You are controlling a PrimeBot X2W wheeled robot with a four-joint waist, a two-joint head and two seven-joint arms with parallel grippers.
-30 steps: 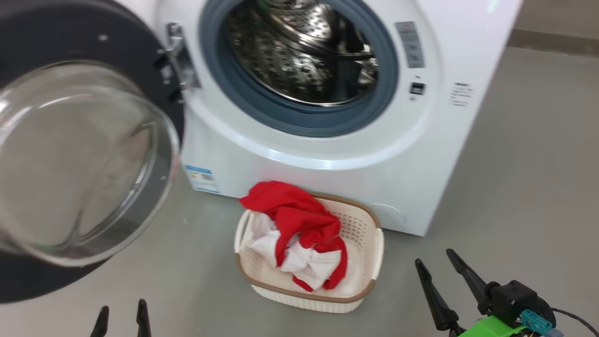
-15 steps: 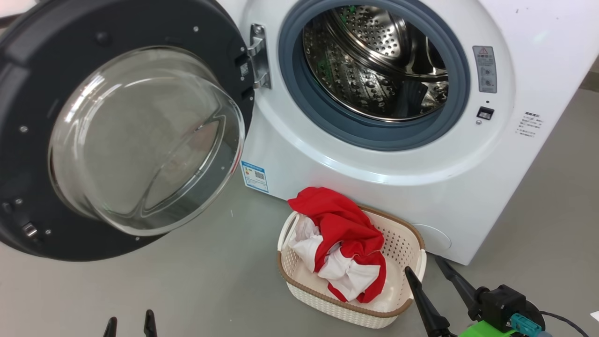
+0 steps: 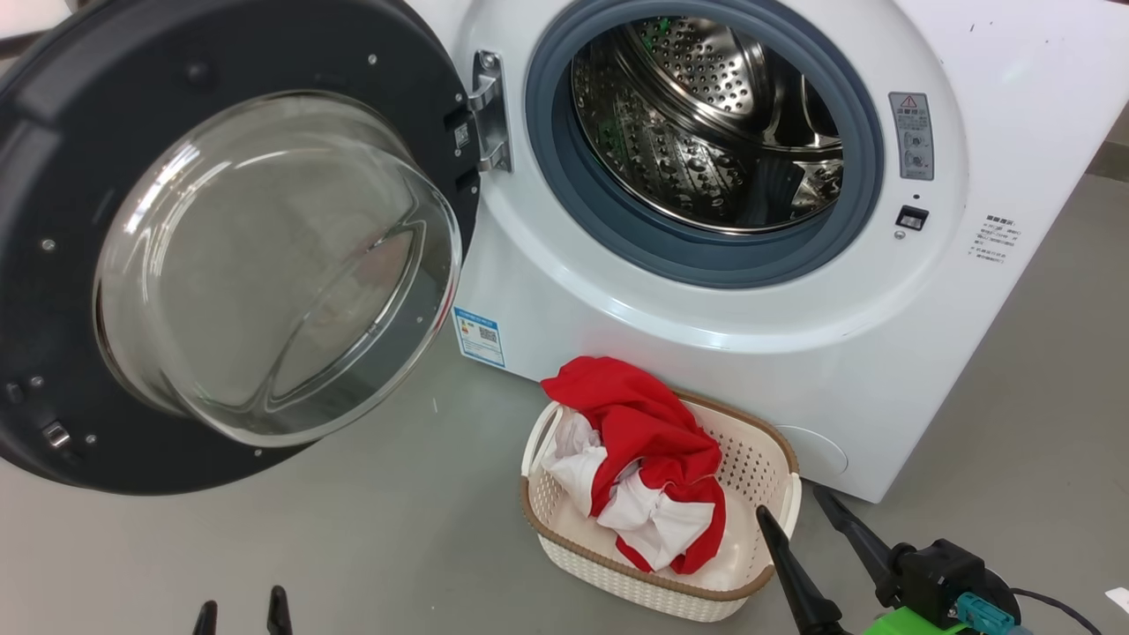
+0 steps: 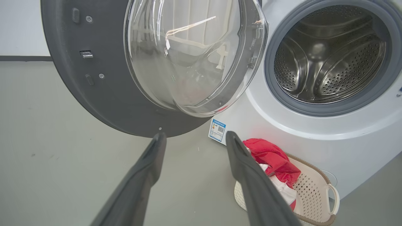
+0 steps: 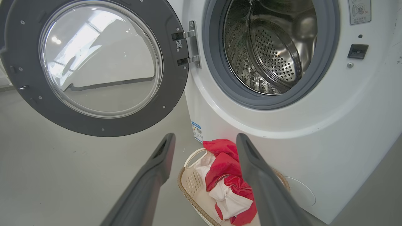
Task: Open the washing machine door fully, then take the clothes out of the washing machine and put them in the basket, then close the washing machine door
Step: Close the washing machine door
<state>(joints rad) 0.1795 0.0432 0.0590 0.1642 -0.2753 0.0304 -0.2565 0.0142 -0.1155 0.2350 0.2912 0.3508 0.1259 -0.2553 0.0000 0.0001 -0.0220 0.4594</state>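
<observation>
Clothes (image 3: 648,459) were in neither gripper: nearest, the left gripper (image 3: 242,613) and right gripper (image 3: 794,507) both stood wide and empty, touching nothing. Just beyond the right one, the red and white garments lay heaped in the basket (image 3: 600,573), which sat close before the washing machine (image 3: 706,353). Farther back, the washing machine door (image 3: 53,220) hung swung out wide on its hinge (image 3: 489,110), and the drum (image 3: 706,132) showed bare steel. Emptying looked done; closing was likely the step in hand, calling for a push on the door's free edge until it latched.
</observation>
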